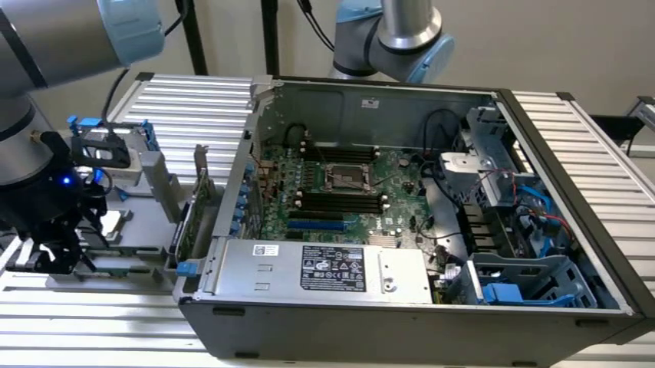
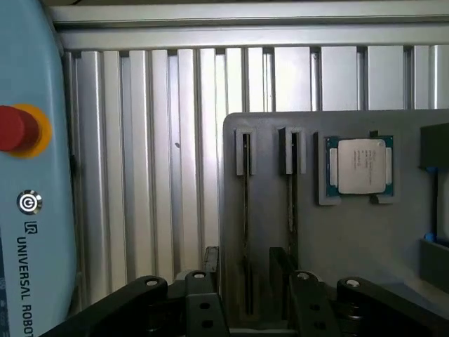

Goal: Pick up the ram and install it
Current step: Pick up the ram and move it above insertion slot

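Observation:
In the wrist view a grey holder [image 2: 344,239] carries two ram sticks standing on edge in narrow slots, one ram [image 2: 246,203] beside the other ram [image 2: 291,203]. My gripper [image 2: 244,270] is open just above the holder. Its black fingers [image 2: 210,258] stand on either side of the first stick without touching it. In the exterior view the gripper [image 1: 57,257] hangs over the same holder [image 1: 123,249], at the exterior view's left and outside the computer case. The black memory slots [image 1: 338,203] lie on the motherboard inside the open case [image 1: 409,307].
A square silver processor chip [image 2: 361,166] sits in the holder beside the sticks. A blue teach pendant with a red stop button [image 2: 14,130] lies on the ribbed metal table [image 2: 161,175]. An upright green expansion card [image 1: 199,199] stands between holder and case. A second arm [image 1: 394,34] rises behind the case.

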Robot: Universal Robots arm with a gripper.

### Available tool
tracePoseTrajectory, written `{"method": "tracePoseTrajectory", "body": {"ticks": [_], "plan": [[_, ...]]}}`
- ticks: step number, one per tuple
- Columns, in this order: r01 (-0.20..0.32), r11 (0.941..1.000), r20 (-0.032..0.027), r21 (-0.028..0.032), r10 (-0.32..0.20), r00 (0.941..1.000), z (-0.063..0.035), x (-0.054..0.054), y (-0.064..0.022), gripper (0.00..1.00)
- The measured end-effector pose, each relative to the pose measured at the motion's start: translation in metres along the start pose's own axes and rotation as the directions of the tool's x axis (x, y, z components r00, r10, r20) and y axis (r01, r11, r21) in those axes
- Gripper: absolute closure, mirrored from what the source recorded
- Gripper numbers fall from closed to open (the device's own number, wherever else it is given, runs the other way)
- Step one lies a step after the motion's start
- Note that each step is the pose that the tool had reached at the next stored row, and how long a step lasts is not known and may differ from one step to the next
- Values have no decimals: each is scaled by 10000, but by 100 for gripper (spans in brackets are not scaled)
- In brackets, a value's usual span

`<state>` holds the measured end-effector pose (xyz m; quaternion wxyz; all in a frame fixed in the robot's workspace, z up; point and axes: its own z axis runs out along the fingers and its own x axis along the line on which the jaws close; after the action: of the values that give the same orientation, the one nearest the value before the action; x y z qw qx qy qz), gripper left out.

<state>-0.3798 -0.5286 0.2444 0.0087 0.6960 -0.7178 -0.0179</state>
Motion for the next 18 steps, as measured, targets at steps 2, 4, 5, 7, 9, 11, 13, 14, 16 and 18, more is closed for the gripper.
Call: {"method": "tracePoseTrajectory", "body": {"ticks": [2, 4, 5, 7, 9, 11, 13, 14, 16, 18], "plan": [[55, 10000, 47, -1, -55, 10000, 30, 2, -1, 58], [107, 9999, 83, -3, -107, 9999, 64, 5, -3, 58], [127, 9999, 94, -3, -127, 9999, 82, 7, -3, 58], [161, 9999, 110, -4, -161, 9998, 118, 10, -5, 58], [188, 9998, 124, -5, -188, 9997, 154, 11, -6, 58], [214, 9998, 141, -5, -214, 9997, 190, 11, -5, 58], [244, 9997, 160, -4, -244, 9996, 228, 12, -2, 58], [258, 9997, 170, -3, -258, 9995, 245, 13, 3, 58], [292, 9996, 193, -3, -292, 9994, 282, 14, 14, 58], [322, 9995, 225, 4, -322, 9992, 320, 14, 27, 58]]}}
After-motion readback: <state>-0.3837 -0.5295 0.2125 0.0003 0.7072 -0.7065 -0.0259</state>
